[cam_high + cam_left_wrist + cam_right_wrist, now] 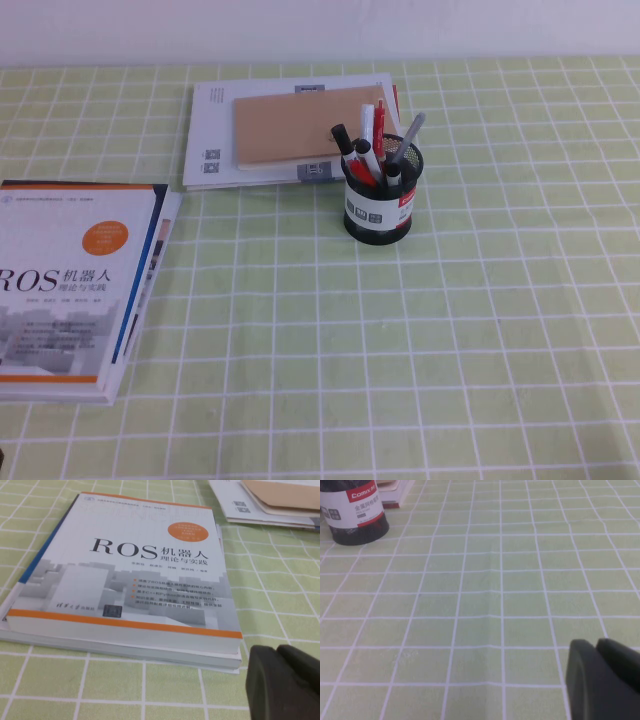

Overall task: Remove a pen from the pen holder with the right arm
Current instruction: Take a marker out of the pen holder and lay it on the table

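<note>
R gripper point(599, 652): jaws pressed together, nothing btwn them, carrying nothing. It hangs low over bare green-checked tablecloth point(485, 605) on the robot's near side, outside the high view's frame.

Pen holder point(379, 200): black mesh cup w/ a white-and-red label, standing upright. It is well apart from the R gripper, w/ only bare cloth btwn the two. On the high view's clock (12 = far edge) it sits a little off table centre, toward 1 o'clock.

Pens point(372, 140) are all in the holder, approx five or six, leaning outward. There are black-capped, red, white and grey ones. The grey one tips toward 1 o'clock and a black-capped one toward 11. None is lifted out.

At 10–11 o'clock from the holder a brown notebook point(290, 128) lies flat on a white booklet point(215, 130). The holder stands just beside that stack's near right corner. Can't tell if they touch.

L gripper point(278, 655): its dark halves meet w/ no gap showing, and it is empty. It sits low over the cloth, just beside the near corner of the ROS book point(70, 280).

The ROS book lies flat at approx 8 o'clock from the holder, well apart from it, at the table's 9 o'clock side. Thinner papers stick out under it.
</note>
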